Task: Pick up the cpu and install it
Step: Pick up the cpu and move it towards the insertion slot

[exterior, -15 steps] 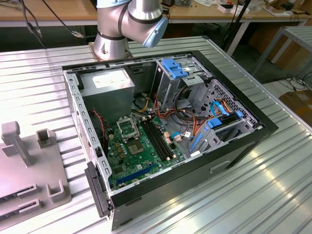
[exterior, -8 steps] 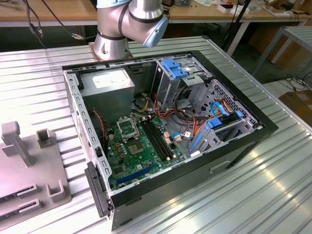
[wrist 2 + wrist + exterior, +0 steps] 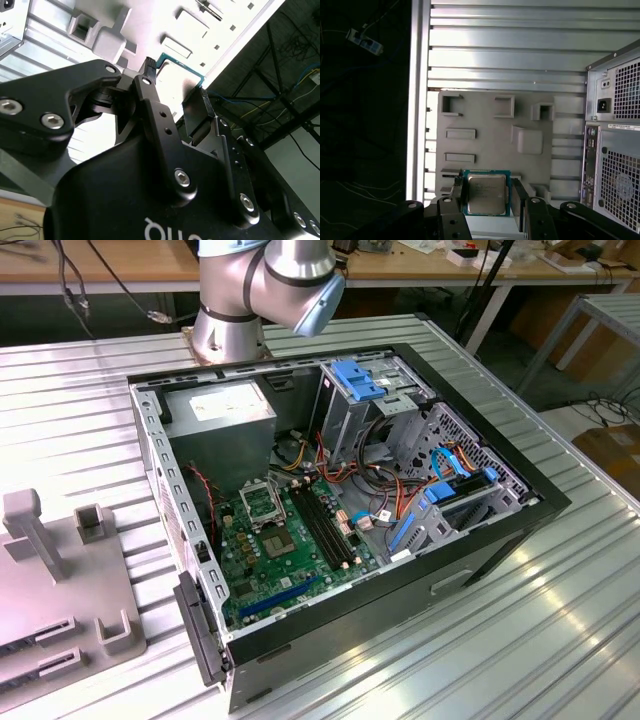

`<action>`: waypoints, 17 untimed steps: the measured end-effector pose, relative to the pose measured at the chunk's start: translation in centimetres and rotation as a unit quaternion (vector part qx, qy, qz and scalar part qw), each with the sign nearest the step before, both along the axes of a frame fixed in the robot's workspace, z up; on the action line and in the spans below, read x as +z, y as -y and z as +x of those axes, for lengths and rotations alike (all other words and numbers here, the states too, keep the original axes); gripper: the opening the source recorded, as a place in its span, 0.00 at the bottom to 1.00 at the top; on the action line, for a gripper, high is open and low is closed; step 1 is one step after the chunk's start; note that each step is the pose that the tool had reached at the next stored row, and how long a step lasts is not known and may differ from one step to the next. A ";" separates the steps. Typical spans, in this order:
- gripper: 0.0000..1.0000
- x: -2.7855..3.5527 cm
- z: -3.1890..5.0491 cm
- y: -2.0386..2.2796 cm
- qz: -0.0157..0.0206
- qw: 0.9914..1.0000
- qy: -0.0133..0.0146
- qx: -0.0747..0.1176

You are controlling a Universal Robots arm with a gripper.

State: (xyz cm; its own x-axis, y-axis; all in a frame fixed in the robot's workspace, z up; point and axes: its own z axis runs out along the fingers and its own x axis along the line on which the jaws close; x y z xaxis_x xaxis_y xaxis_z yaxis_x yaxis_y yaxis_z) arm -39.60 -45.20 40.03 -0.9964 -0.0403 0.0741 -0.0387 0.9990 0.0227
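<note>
One gripper [image 3: 488, 201], two fingers [image 3: 518, 197] pinching the one cpu [image 3: 485, 192] by opposite edges, metal top facing the first wrist view. It hangs over the single grey fixture tray [image 3: 490, 140], beside one open PC case [image 3: 400, 578]. One silver-framed socket [image 3: 262, 504] sits on the green board inside.

Bright overhead light, glare bands on the ribbed table [image 3: 540, 640], deep shadow beyond its edge.

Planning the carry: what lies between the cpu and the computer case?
First wrist view: past the cpu, grey fixture, then ribbed table, then the case.
</note>
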 end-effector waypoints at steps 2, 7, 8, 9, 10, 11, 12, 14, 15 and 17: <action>0.47 0.00 0.20 0.00 0.000 1.000 0.000 0.000; 0.47 0.00 0.67 0.00 0.000 1.000 -0.001 0.000; 0.47 0.00 0.75 0.00 0.000 1.000 -0.001 0.000; 0.47 0.00 0.85 0.00 0.000 1.000 -0.001 0.000; 0.47 -0.01 0.92 0.00 0.000 1.000 -0.002 0.000; 0.47 0.00 1.02 0.00 0.000 1.000 -0.002 0.000; 0.47 0.00 1.09 0.00 0.000 1.000 -0.002 0.000; 0.47 0.00 1.30 0.00 0.000 1.000 -0.002 0.000; 0.47 -0.01 1.37 0.00 0.000 1.000 -0.002 0.000; 0.47 0.00 1.61 0.00 0.000 1.000 -0.003 0.000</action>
